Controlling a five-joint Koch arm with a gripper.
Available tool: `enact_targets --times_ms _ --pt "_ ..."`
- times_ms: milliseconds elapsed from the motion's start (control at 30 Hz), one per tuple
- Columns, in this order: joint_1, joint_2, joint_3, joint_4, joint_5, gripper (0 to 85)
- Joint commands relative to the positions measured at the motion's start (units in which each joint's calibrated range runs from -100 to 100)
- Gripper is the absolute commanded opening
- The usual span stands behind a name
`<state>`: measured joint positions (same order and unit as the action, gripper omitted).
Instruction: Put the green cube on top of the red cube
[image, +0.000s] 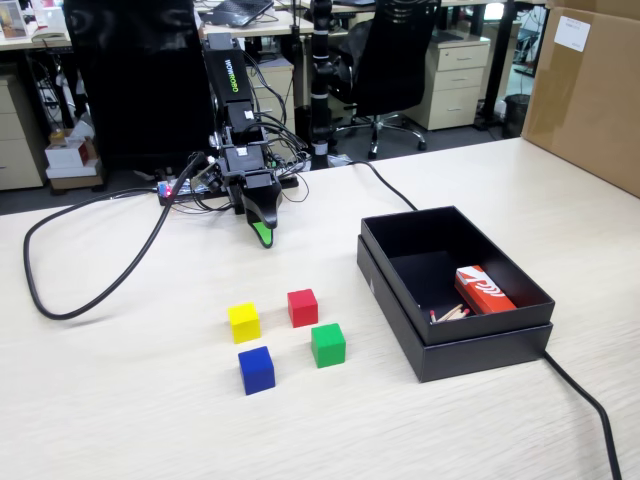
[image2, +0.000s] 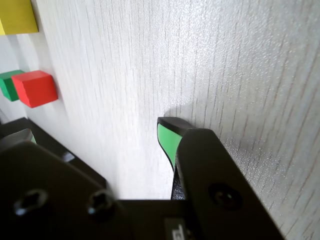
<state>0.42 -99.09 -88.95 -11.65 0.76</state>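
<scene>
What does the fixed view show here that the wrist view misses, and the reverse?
Only the fixed view shows the small blue cube, the open black box's full shape, the red-and-white packet inside it, and the arm's cables. Only the wrist view shows the gripper close up, its green-tipped finger hanging near the pale wood table. Both show the small red cube, green cube and yellow cube, untouched.

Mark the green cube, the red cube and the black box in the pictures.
green cube (image: 328, 344), fixed view, on its front face.
red cube (image: 302, 307), fixed view, on its front face.
black box (image: 478, 351), fixed view, on its outer front wall.
</scene>
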Motion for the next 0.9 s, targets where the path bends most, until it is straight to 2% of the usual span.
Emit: enact_targets --times_ms 0,267,600,867 --pt "0.0 0.1 -2.4 -1.5 0.1 48.1" --pt "0.0 0.6 1.4 -2.2 -1.4 47.7" --pt "0.2 4.7 20.3 -14.7 -1.1 47.6" --pt "0.2 20.6 43.4 -25.0 -0.5 47.7"
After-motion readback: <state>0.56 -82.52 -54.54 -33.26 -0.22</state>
